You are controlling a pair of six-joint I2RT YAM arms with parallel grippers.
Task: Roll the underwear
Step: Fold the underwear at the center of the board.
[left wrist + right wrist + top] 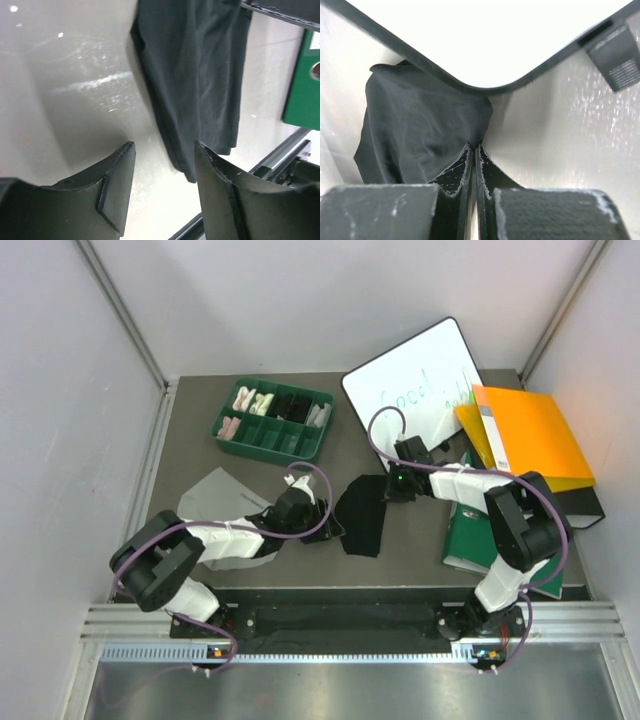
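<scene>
Between clamped R fingers (pixel 455 177), corner of blk briefs (pixel 420 125); L fingers (pixel 117 185) apart, just short of its edge.

The dark table (pixel 410 545) carries black briefs (pixel 362 515), grey briefs (pixel 215 495), a green tray (pixel 262 453), a whiteboard (pixel 420 390) and a green binder (pixel 468 535).

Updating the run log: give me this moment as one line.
right end effector: shut on black underwear edge | left end effector: open, beside black underwear | grey underwear: unrolled
</scene>
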